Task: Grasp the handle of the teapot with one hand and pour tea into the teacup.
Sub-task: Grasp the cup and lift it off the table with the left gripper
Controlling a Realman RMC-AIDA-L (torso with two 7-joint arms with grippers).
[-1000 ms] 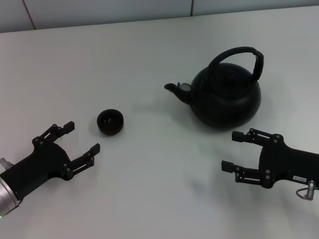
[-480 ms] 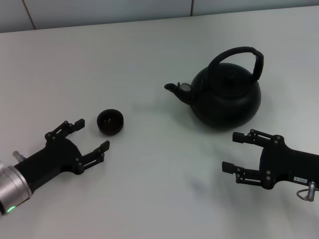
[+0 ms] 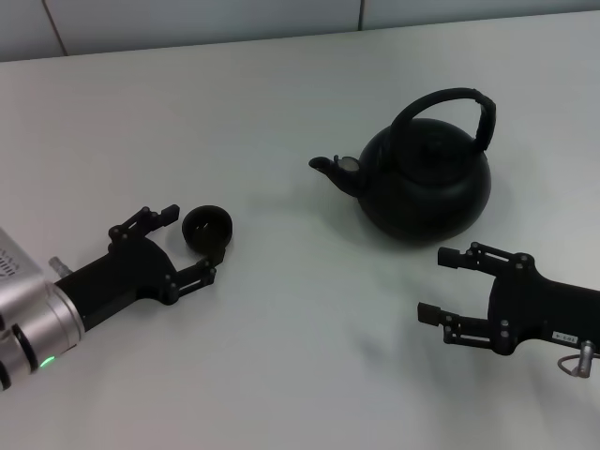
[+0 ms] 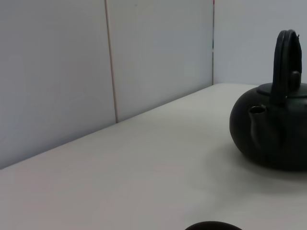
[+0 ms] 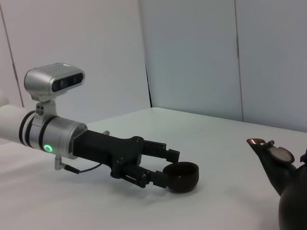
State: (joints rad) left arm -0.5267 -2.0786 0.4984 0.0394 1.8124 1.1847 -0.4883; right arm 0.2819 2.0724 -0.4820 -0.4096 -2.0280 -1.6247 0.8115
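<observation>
— Pale tabletop (image 3: 281,94), panelled wall behind it. What step would you call this?

— The approach, I think, and on the cup side. The left claw (image 3: 187,246) lies low on the tabletop with its fingers spread wide, one to each side of the teacup (image 3: 207,229). The right wrist view shows the cup right at the fingertips; whether they touch it I cannot tell.

— And the teapot (image 3: 424,184)?

— Upright, well apart from the cup, spout turned toward it. Its handle (image 3: 448,105) arches free over the lid; nothing holds it. The right claw (image 3: 439,284) rests just in front of the pot, fingers apart, gripping nothing.

— Any tea to be seen?

— None that I can make out.

— So what does the next move call for?

— Probably closing on the cup to steady it, gently, since so small a bowl could skid or tip. Then the right claw must rise over the pot's shoulder and come in across the hoop.

— Room enough?

— Plenty. Bare surface lies between cup and pot, and the far edge is well back. The near edge is out of view.
</observation>
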